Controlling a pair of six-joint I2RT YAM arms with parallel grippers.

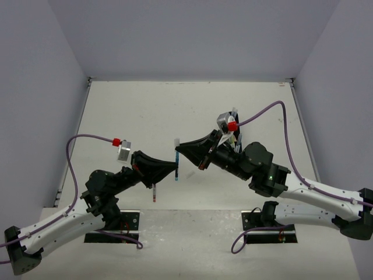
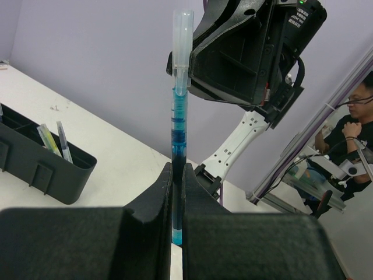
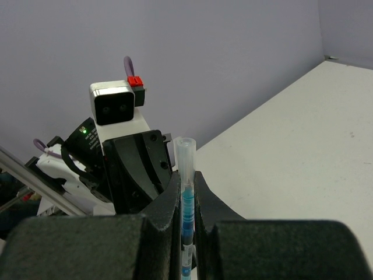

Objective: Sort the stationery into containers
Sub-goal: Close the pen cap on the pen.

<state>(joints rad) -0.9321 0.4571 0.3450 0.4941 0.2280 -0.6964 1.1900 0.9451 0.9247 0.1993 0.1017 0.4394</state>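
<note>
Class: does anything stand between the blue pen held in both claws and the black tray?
Yes. Seen from above, the right claw, itself gripping the clear-capped blue pen, lies between it and the black plastic organiser tray behind.

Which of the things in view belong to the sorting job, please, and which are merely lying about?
Job: blue pen, clamped by left hand and right hand; black organiser tray holding yellow-green pen; red-tipped pen.
Not job: purple cable; person in background.
</note>
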